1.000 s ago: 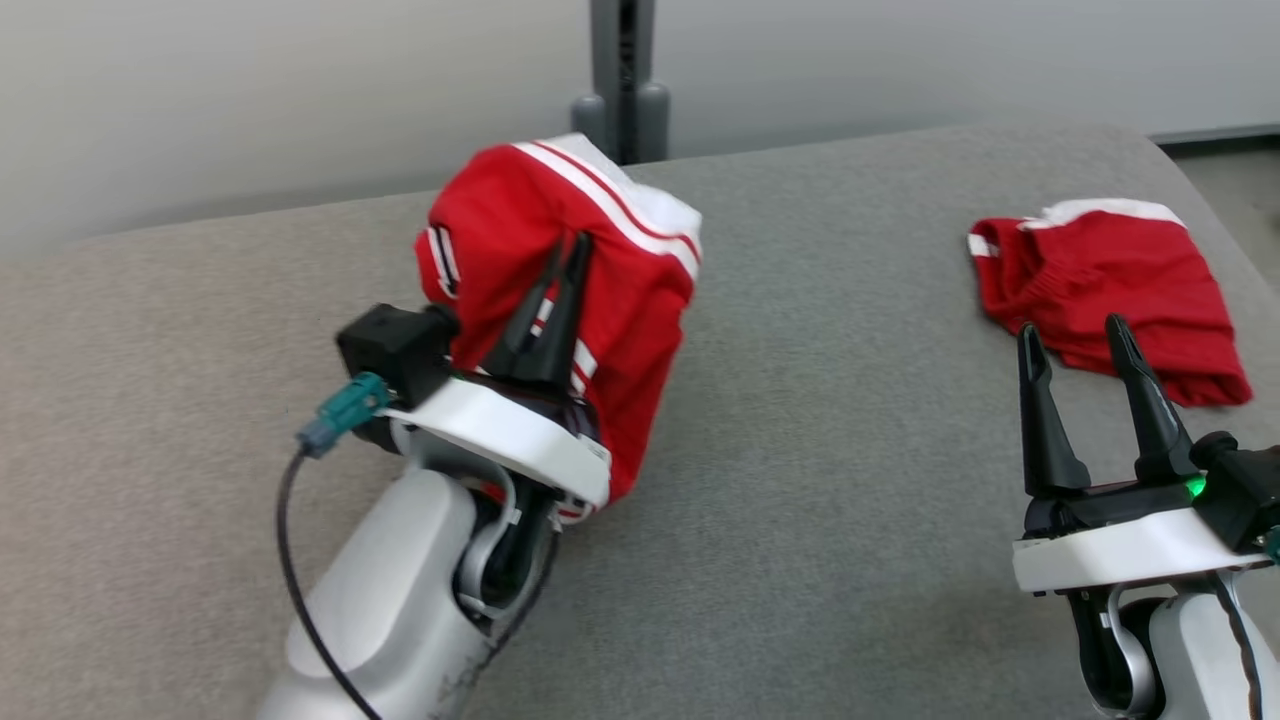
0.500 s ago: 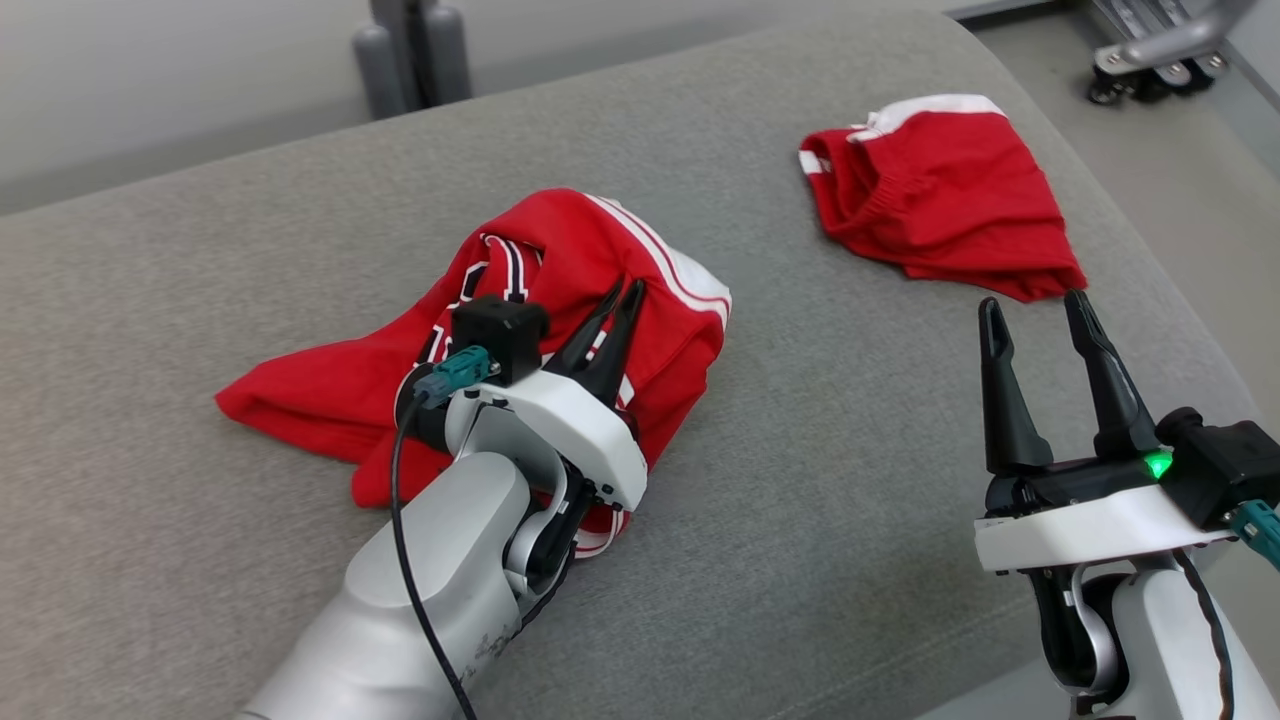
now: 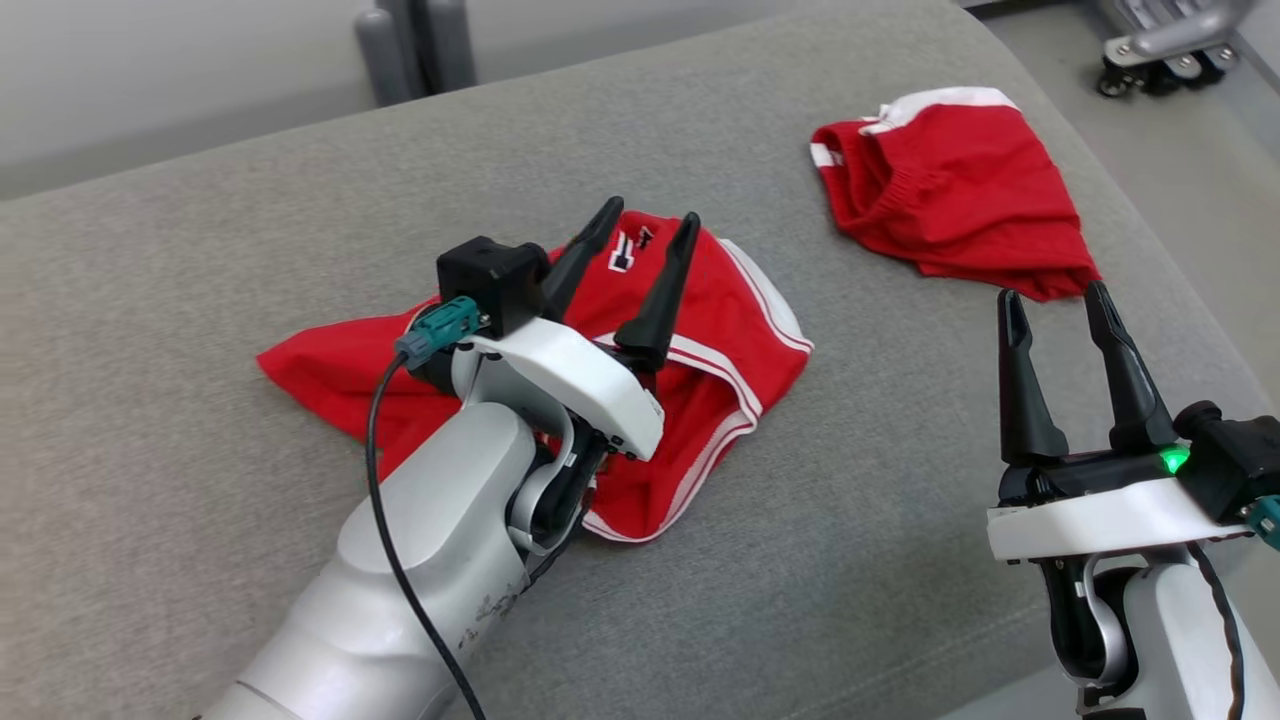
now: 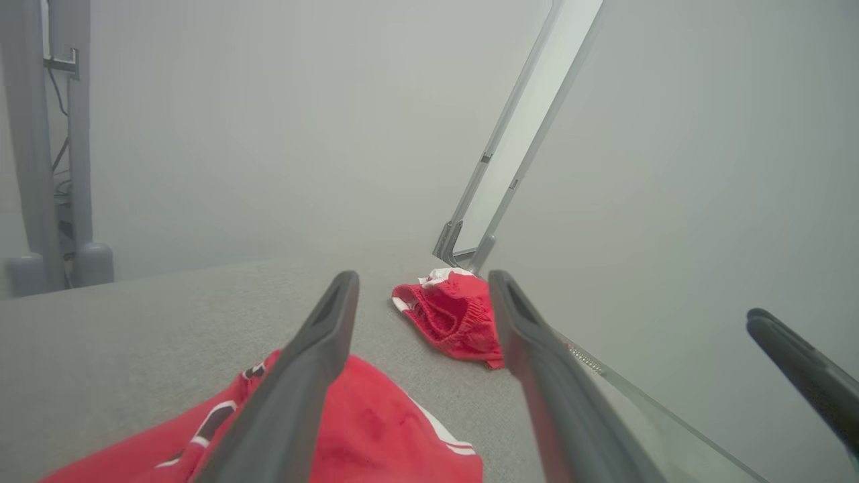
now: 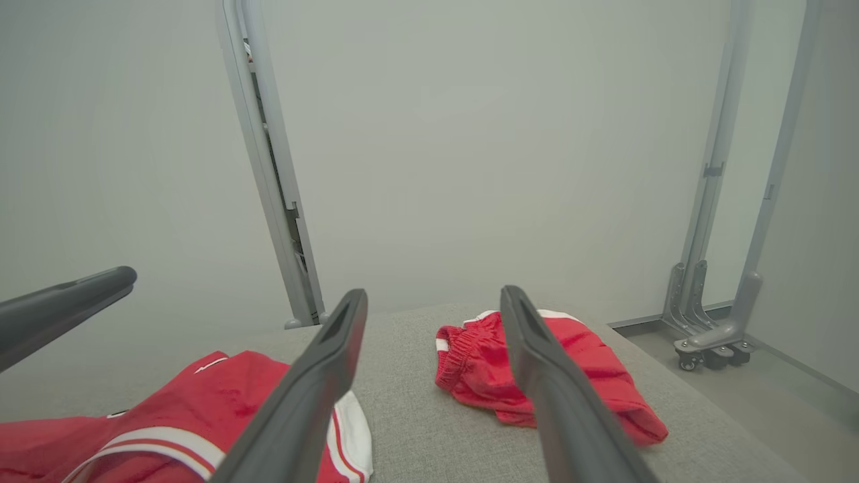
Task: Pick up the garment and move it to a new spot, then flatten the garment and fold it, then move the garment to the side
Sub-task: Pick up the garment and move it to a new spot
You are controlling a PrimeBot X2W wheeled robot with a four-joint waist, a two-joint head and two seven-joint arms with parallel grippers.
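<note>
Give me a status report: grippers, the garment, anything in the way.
Left gripper open over the red jersey, nothing gripped. Right gripper open, empty. Jersey crumpled on the grey cushion, not flattened. Red shorts lie apart, far right, not in the way.

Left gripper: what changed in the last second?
The left gripper lowered the red jersey onto the grey cushion and let go; its jaws now stand open over it. The right gripper stayed open and the red shorts stayed put.

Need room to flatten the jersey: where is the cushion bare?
Bare grey cushion lies left of the jersey, and in front, between it and the right pincer. A narrower strip separates jersey from shorts. Crowded: the right edge, where shorts and right pincer sit close.
</note>
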